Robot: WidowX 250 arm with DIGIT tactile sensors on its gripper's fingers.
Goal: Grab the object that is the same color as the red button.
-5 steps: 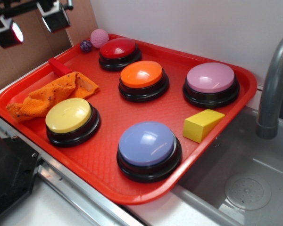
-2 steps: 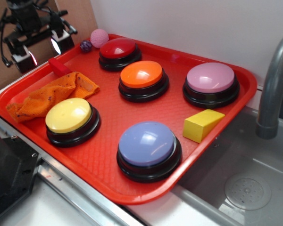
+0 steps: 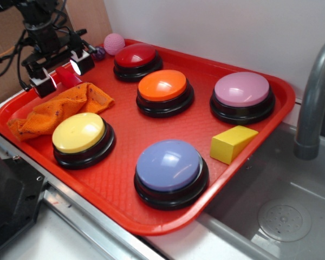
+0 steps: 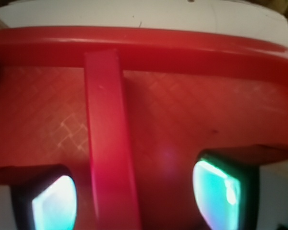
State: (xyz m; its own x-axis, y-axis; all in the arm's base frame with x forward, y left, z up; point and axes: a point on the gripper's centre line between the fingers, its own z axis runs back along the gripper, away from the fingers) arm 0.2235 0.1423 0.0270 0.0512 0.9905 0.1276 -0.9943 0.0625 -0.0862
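So the gripper (image 3: 62, 74) sits over the back-left corner of the red tray (image 3: 260, 127), fingers spread wide apart; in the wrist view the red block (image 4: 108, 143) runs lengthwise between the two lit pads (image 4: 216, 194), not clearly touching either one; from outside only a bit of the block (image 3: 65, 77) shows, right beside the orange cloth (image 3: 59, 111); the red button (image 3: 136, 60) is further back, with a pink ball (image 3: 114, 43) near it; orange (image 3: 163, 91), yellow (image 3: 81, 138), purple, pink buttons and a yellow wedge (image 3: 232, 143) fill the rest.
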